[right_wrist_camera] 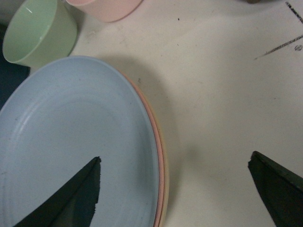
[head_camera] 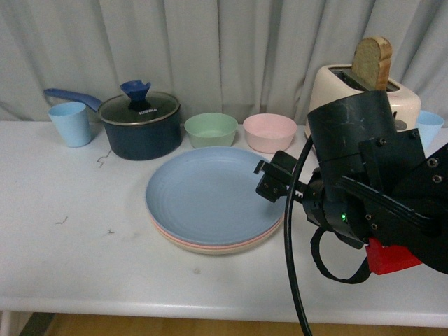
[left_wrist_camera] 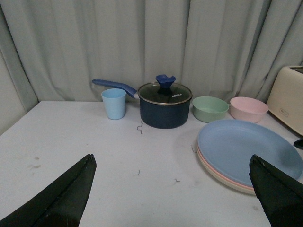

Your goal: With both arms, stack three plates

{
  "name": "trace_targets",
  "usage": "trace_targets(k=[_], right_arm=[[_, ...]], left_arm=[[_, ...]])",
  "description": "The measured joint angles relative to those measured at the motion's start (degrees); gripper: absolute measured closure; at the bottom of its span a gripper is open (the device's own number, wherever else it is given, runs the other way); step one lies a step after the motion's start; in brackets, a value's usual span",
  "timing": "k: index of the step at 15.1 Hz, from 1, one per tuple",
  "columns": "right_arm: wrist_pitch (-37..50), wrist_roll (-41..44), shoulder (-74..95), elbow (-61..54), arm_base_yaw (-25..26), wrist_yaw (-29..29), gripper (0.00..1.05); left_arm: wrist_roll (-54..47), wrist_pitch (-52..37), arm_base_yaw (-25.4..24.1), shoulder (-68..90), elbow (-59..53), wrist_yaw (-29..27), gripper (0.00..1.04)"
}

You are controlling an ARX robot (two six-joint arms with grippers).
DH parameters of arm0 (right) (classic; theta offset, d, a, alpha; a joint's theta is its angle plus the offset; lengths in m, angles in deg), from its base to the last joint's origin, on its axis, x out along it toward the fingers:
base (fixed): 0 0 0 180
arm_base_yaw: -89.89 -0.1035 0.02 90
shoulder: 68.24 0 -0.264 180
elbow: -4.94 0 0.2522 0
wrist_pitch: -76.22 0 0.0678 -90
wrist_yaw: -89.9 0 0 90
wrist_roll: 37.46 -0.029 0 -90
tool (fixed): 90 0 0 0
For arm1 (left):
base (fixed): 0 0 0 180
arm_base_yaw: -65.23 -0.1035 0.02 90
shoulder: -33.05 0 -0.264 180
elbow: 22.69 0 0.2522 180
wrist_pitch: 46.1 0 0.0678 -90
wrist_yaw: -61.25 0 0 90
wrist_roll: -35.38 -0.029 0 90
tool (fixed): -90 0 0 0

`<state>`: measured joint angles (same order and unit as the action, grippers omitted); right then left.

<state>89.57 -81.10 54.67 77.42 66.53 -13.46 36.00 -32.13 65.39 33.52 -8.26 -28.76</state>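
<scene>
The three plates lie in one stack at the table's middle: the light blue plate (head_camera: 206, 192) on top, the pink plate's rim (head_camera: 210, 246) under it, the beige plate's rim (head_camera: 217, 251) at the bottom. My right gripper (head_camera: 269, 178) is open and empty above the stack's right edge; in the right wrist view (right_wrist_camera: 174, 163) its jaws straddle the rims, blue plate (right_wrist_camera: 71, 151), pink (right_wrist_camera: 160, 156) and beige (right_wrist_camera: 166, 165). My left gripper (left_wrist_camera: 171, 161) is open and empty above bare table, left of the stack (left_wrist_camera: 246, 149). The left arm is out of the front view.
A dark blue lidded pot (head_camera: 138, 122), a light blue cup (head_camera: 70, 123), a green bowl (head_camera: 211, 129) and a pink bowl (head_camera: 269, 131) stand along the back. A cream toaster (head_camera: 364, 94) with bread stands back right, with another blue cup (head_camera: 428, 126) beside it.
</scene>
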Motion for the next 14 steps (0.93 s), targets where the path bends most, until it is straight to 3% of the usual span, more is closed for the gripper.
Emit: trace_targets(k=[1,5,7,9,11,13,14], right_arm=[[1.8,0.2,-1.0,-1.5,0.6,0.9,0.05],[8.6,5.0,-10.3,-13.7,5.6,7.7,0.06],[36.2,21.7,-10.9,-24.9,11.5,3.0,0.27],[46.2,36.3,-20.1,-36.2,20.8,10.1,0.51],[46.5,40.9,-32.7,-42.1,24.3,12.4,0.75],[34.8,42.7,-46.3,-49.9,23.1,13.6,0.98],[31.9,43.2,-54.5,-52.6,23.1,13.6,1.03]], left_arm=[[0.0,0.0,0.0,0.0,0.0,0.0,0.07],[0.0,0.0,0.0,0.0,0.0,0.0,0.07],[0.0,0.0,0.0,0.0,0.0,0.0,0.07],[0.0,0.0,-0.1,0.0,0.0,0.0,0.07],[0.0,0.0,-0.1,0.0,0.0,0.0,0.07],[0.0,0.0,-0.1,0.0,0.0,0.0,0.07],[0.0,0.0,-0.1,0.0,0.0,0.0,0.07]])
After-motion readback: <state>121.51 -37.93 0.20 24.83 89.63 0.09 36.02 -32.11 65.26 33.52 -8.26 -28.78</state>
